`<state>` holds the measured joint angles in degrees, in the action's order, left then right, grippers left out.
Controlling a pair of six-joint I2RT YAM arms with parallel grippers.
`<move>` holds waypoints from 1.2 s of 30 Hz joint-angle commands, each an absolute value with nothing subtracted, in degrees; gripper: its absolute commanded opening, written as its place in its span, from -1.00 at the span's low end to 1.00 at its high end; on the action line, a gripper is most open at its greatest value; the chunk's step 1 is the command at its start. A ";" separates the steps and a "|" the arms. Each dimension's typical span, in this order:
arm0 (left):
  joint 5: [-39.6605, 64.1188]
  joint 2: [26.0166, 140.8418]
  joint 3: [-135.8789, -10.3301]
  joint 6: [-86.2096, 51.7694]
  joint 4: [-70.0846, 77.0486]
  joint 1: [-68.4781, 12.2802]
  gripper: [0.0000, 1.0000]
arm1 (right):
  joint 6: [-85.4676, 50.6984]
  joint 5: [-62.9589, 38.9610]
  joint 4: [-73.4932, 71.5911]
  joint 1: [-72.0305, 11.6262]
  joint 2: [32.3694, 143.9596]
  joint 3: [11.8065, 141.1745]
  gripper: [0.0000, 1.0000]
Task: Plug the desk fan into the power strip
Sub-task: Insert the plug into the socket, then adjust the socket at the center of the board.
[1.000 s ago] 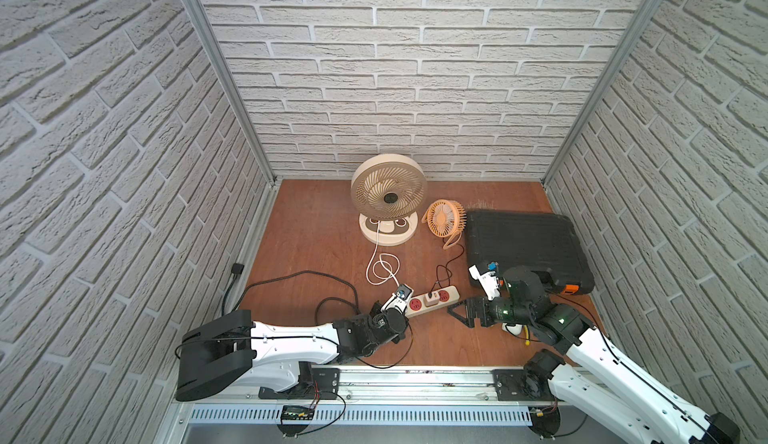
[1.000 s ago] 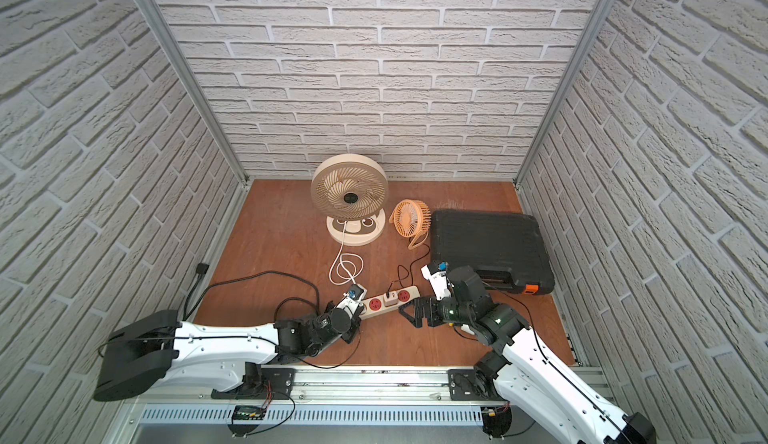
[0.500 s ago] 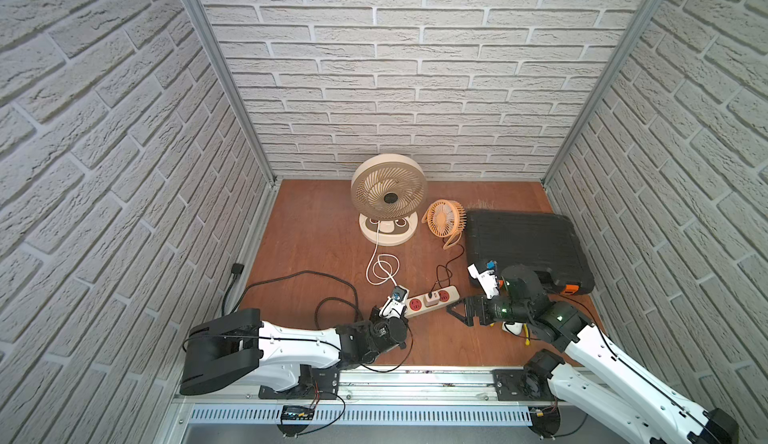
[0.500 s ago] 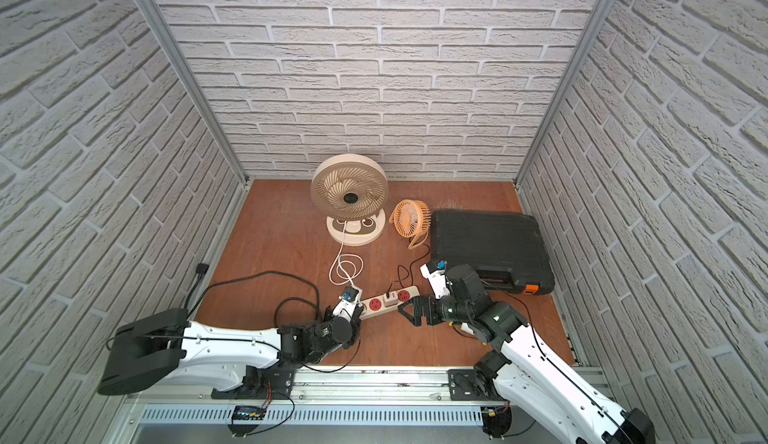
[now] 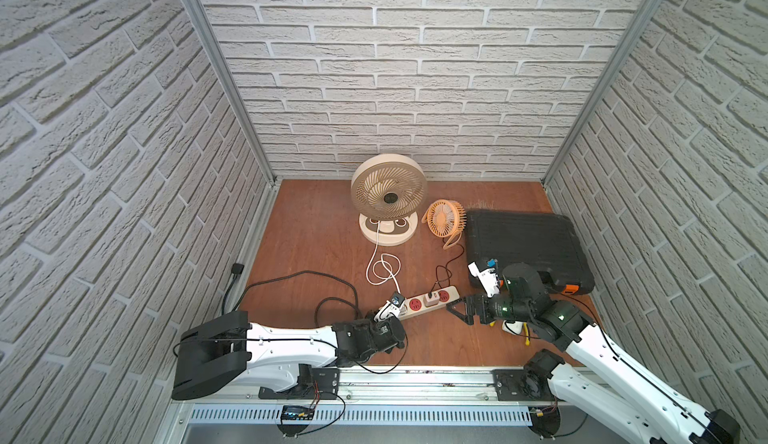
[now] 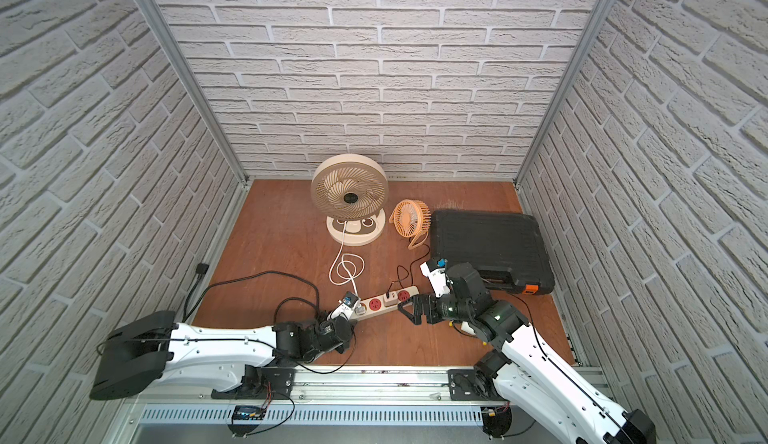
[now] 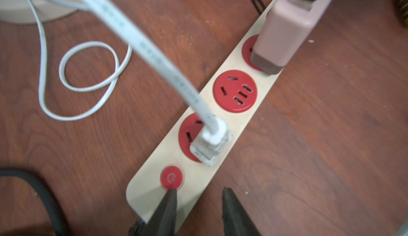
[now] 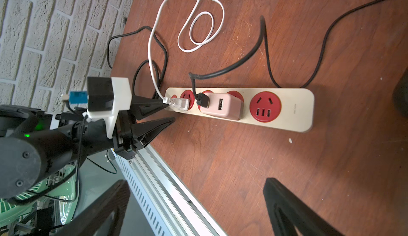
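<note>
The long cream-beige plastic power strip (image 7: 223, 122) with red round socket faces is lying flat and slantwise on the brown wooden tabletop (image 7: 331, 146), near the front edge and between the two arms, where either can reach it. A small white plug (image 7: 210, 142) on a flat white cable (image 7: 141, 40) is sitting in the socket face nearest the small red button (image 7: 171, 178). The cable is running back in loose loops to the large round beige desk fan (image 5: 389, 196) by the rear wall, so the plugging looks done.

The left tool (image 7: 197, 210) is standing partly open and empty just short of that plug, its dark fingertips (image 7: 170, 201) over the strip's button end, probably letting go. The right tool (image 8: 192, 206) is gaping wide and empty beside the strip's far end, likely placed to steady it. A pink block charger (image 8: 220, 107) with a black lead is occupying another socket.
</note>
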<state>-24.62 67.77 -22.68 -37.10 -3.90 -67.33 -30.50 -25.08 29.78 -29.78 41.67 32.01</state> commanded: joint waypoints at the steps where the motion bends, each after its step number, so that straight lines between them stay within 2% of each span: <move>1: -18.61 66.25 -25.26 -31.03 -10.38 -63.70 -0.11 | -29.40 -24.31 28.98 -29.40 41.23 33.76 0.99; 5: -15.29 64.66 -30.20 -26.55 -11.53 -60.54 -0.09 | -28.20 -24.55 28.99 -29.43 42.48 35.04 0.99; 12: -10.34 57.55 -32.75 -25.33 -17.83 -54.83 0.14 | -16.60 -27.59 28.14 -31.41 51.73 40.97 0.90; 16: -9.26 51.98 -31.68 -26.46 -23.07 -50.20 0.17 | -10.29 -25.11 28.46 -35.30 58.51 46.06 0.77; 22: -3.28 45.40 -27.31 -30.75 -21.57 -46.98 0.36 | -1.84 -19.55 26.67 -44.58 65.19 50.64 0.61; 27: 0.27 44.91 -23.81 -34.40 -20.06 -45.50 0.40 | 3.29 -17.31 26.78 -48.98 70.43 53.55 0.51; 36: 3.11 40.87 -17.87 -38.42 -17.53 -44.41 0.40 | 9.25 -12.93 28.09 -53.38 79.19 57.43 0.49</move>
